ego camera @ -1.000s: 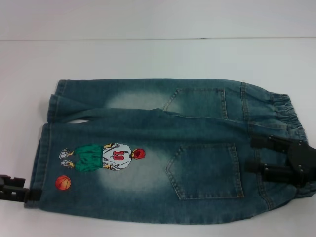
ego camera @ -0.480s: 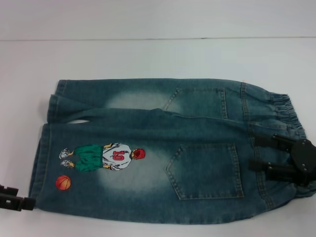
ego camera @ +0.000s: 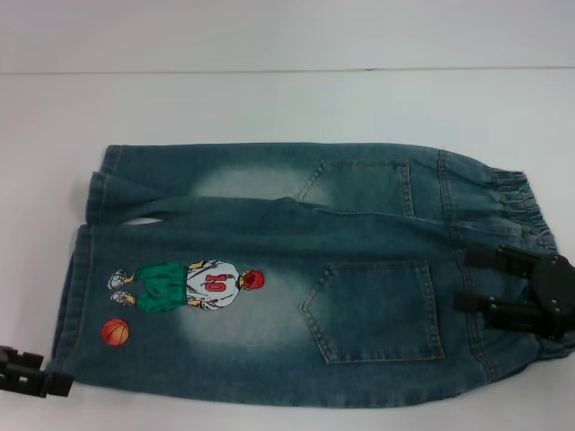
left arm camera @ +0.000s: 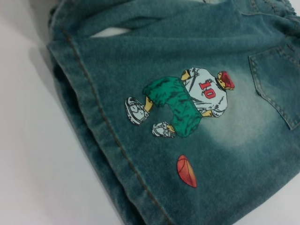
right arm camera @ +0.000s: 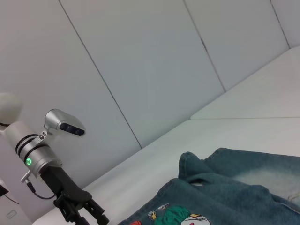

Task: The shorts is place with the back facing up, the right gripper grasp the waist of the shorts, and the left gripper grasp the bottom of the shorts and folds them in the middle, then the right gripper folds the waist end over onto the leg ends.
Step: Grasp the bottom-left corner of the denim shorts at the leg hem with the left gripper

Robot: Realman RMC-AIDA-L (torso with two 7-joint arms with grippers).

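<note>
Left gripper low at 8 o'clock; right gripper at 3 o'clock, fingers spread, pointing toward 9.

Shorts flat on table, back side up, blue-green denim w/ pale faded patches, two back pockets. Waist of the shorts, puckered elastic, at robot's right. Bottom of the shorts, stitched hems, at left. Cartoon player print, orange ball near nearer leg's hem.

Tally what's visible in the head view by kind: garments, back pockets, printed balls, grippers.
Shorts: 1
Back pockets: 2
Printed orange ball: 1
Grippers, left gripper and right gripper: 2
Total: 6
</note>
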